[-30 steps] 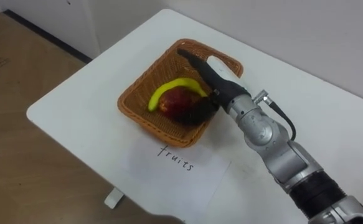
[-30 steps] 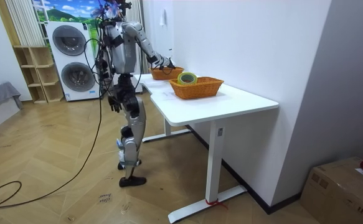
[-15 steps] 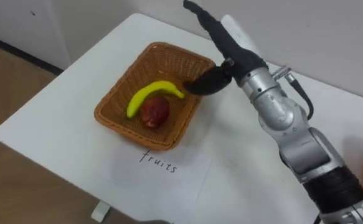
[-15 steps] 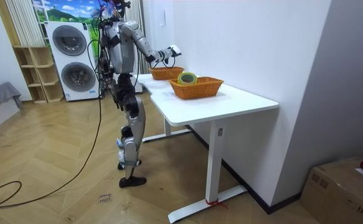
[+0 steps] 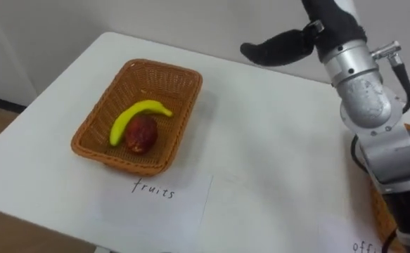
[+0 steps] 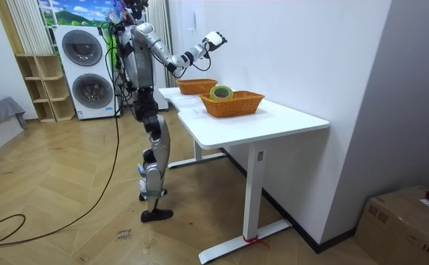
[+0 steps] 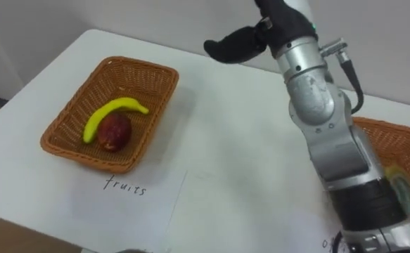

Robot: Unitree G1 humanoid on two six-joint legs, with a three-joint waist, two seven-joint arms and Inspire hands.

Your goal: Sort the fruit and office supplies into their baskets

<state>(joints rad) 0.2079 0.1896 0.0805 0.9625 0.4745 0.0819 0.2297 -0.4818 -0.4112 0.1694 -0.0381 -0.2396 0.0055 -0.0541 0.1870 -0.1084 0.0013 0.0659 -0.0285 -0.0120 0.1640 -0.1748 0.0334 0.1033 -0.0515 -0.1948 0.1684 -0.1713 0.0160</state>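
Table [image 5: 275, 147]: stands along the wall; the robot stands at its long front side, on the room view's left.
Fruit basket [image 5: 183, 76]: on the table, to the left.
Banana [image 5: 136, 116]: in the fruit basket.
Red fruit [image 5: 141, 133]: in the same basket, touching the banana on its near side.
Paper sheet [image 5: 183, 207]: flat on the table, just before the fruit basket.
Second basket [image 7: 401, 137]: on the table to the right, well apart from the fruit basket.
Tape roll [image 6: 221, 92]: in the second basket.
Right hand [image 5: 328, 24]: above the table, behind and right of the fruit basket.
Washing machines [image 6: 82, 70]: stacked behind the robot.

Basket [image 5: 164, 67] on table [image 5: 261, 147]: banana [image 5: 136, 115] touching red fruit [image 5: 141, 134]. Paper sheet [image 5: 173, 211] just beside basket. Right hand [image 5: 328, 28] above table, thumb out, empty.
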